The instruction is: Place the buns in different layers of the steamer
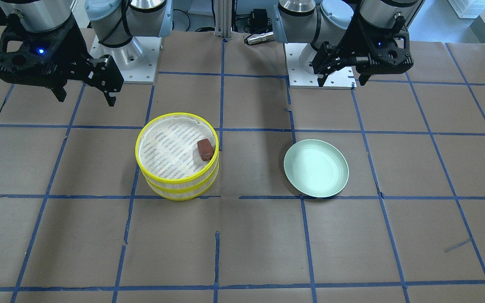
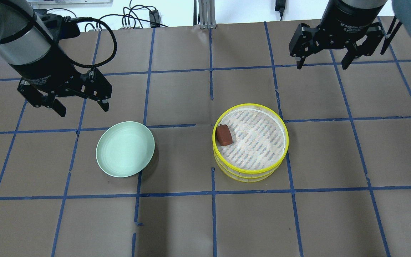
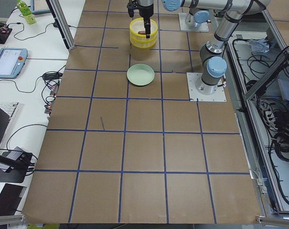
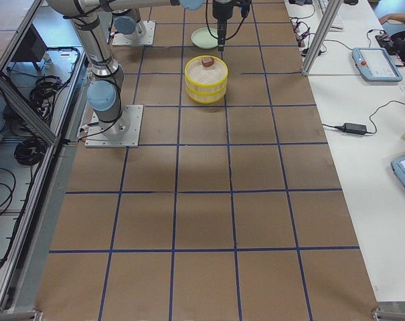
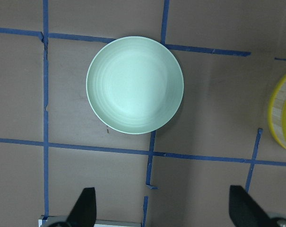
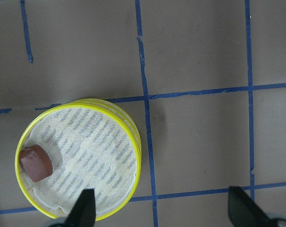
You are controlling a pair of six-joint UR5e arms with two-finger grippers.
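Observation:
The two-tier yellow-rimmed steamer (image 1: pixel 178 188) (image 2: pixel 286 141) stands stacked on the table. The dark reddish-brown bun (image 1: pixel 205 150) (image 2: pixel 224 135) (image 6: pixel 36 163) lies on the whitish liner of the top layer, against the rim on the plate's side. The white bun shows in no view, and the lower layer's inside is hidden by the upper one. My left gripper (image 2: pixel 84 110) (image 1: pixel 341 81) (image 5: pixel 164 208) is open and empty, raised behind the plate. My right gripper (image 2: pixel 321 66) (image 1: pixel 86 99) (image 6: pixel 164 210) is open and empty, raised beyond the steamer.
An empty pale green plate (image 1: pixel 316 168) (image 2: pixel 125 149) (image 5: pixel 134 85) sits to the robot's left of the steamer. The steamer's rim (image 5: pixel 280 113) shows at the left wrist view's right edge. Brown table (image 2: pixel 205 221) with blue tape grid; arm bases (image 1: pixel 124 63) at the robot's side.

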